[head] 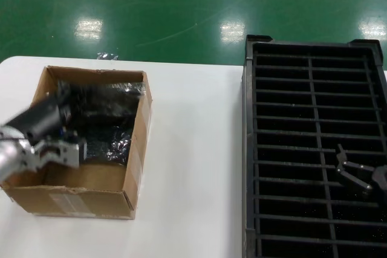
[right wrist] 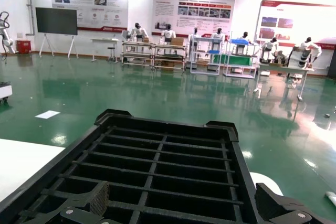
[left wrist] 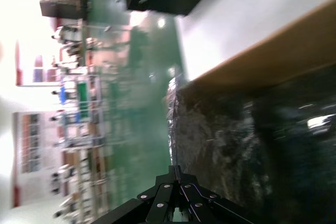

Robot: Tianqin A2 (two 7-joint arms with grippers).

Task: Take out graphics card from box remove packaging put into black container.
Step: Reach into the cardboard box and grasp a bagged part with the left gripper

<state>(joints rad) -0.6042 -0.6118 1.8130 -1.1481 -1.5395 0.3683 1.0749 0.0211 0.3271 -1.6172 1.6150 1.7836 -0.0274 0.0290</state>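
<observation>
Still bagged, in shiny dark plastic wrapping (head: 106, 113) down inside the cardboard box (head: 136, 149) at the table's left: no bare graphics card showing. Reaching into that box, left gripper (head: 63, 98), blurred, fingers lost against the bags; closed, but cannot tell whether on anything. For a clean lift, probably best to pinch one bag edge only, then rise straight, clear of the box walls. Hovering over the slotted black container (head: 251, 149), right gripper (head: 357, 176), spread wide, empty.
</observation>
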